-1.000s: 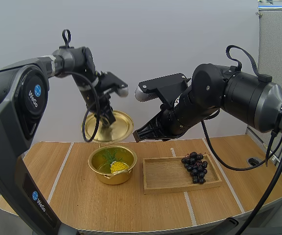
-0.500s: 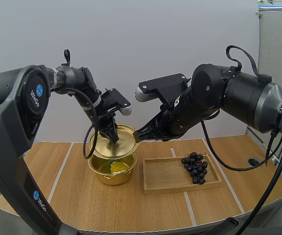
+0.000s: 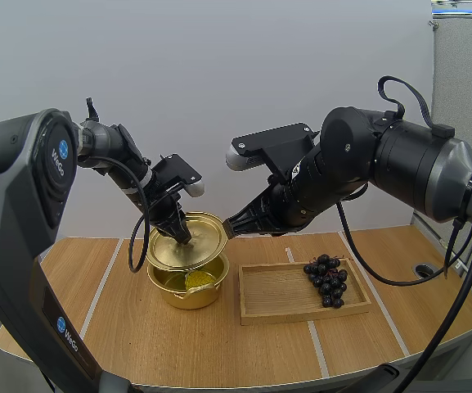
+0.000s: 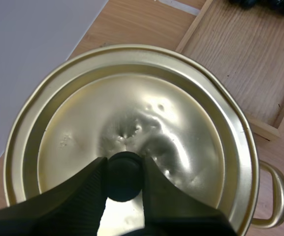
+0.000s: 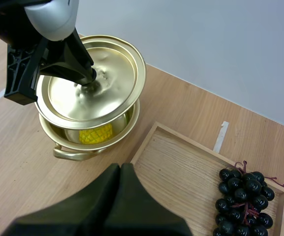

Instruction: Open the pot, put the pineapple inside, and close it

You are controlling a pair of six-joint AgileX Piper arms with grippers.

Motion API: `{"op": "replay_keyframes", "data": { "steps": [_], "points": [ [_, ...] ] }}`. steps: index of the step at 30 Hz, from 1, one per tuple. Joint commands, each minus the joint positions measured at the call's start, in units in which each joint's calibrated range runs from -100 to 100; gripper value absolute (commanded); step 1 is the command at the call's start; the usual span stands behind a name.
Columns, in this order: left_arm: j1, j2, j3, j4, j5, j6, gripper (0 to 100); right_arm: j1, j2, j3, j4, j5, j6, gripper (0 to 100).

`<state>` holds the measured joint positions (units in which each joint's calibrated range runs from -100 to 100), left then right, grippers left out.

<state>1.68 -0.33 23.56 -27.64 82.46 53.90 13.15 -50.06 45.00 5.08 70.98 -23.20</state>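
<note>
Left gripper: fingers pinched on the black knob at the centre of the lid. I see ribbed faces pressed against both sides of the knob. The left arm reaches in over the pot from the side away from the tray, with the wrist bent steeply down onto the knob.

The lid is gold, shiny and lightly dimpled around the knob. It hangs tilted just above the pot and is not seated. On the pot's near side a gap stands open between lid and rim.

The pineapple, yellow and cross-hatched, lies inside the pot and shows through that gap.

Right gripper: fingers pressed together as one dark wedge, holding nothing. It hangs above the pot's tray side, near the lid's rim. The right forearm slopes down toward the pot from beyond the tray.

Tray: on the table just beside the pot. Grapes lie at the tray end farthest from the pot.
</note>
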Motion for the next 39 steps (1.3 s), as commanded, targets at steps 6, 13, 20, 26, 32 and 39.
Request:
{"op": "replay_keyframes", "data": {
  "steps": [6,13,20,26,32,39],
  "points": [
    [-3.74,-0.25,0.12,8.71,-4.58,-5.32,0,-0.21,-0.30,-0.67,-0.18,0.27,-0.41,0],
    [-4.40,0.13,0.12,10.38,-2.61,-6.30,0,-0.21,-0.30,-0.67,-0.18,0.27,-0.41,0],
    [-4.40,4.16,0.12,9.39,-0.11,-6.50,0,-0.21,-0.30,-0.67,-0.18,0.27,-0.41,0],
    [-4.40,5.01,0.12,7.81,-1.56,-6.40,0,-0.21,-0.30,-0.67,-0.18,0.27,-0.41,0],
    [-4.40,6.21,0.12,8.05,0.39,-6.29,0,-0.21,-0.30,-0.67,-0.18,0.27,-0.41,0],
    [-4.31,7.55,0.12,8.75,0.53,-6.29,0,-0.21,-0.30,-0.67,-0.18,0.27,-0.41,0]
  ]
}}
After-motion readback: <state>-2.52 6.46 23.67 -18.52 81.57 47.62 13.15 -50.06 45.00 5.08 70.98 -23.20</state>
